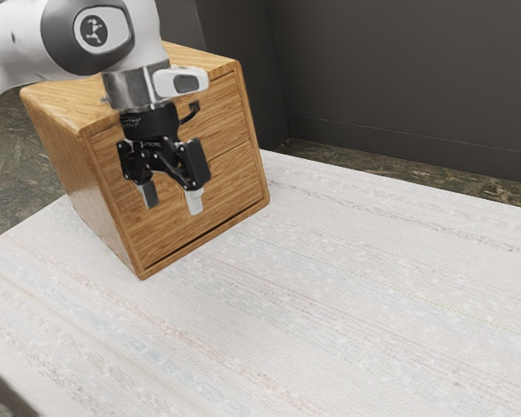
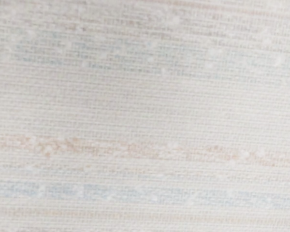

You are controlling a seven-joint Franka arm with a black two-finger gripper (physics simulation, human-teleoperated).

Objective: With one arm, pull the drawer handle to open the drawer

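Wooden drawer cabinet (image 1: 226, 184) stands upright on the table (image 1: 347, 287), out at ten o'clock in the exterior view. Fronts flush, drawers shut, and a small black handle (image 1: 190, 110) juts from the upper drawer (image 1: 222, 108).

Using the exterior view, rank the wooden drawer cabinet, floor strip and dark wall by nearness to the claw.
1. wooden drawer cabinet, right behind the claw.
2. floor strip, beyond the table, exterior view's right.
3. dark wall, behind that strip.
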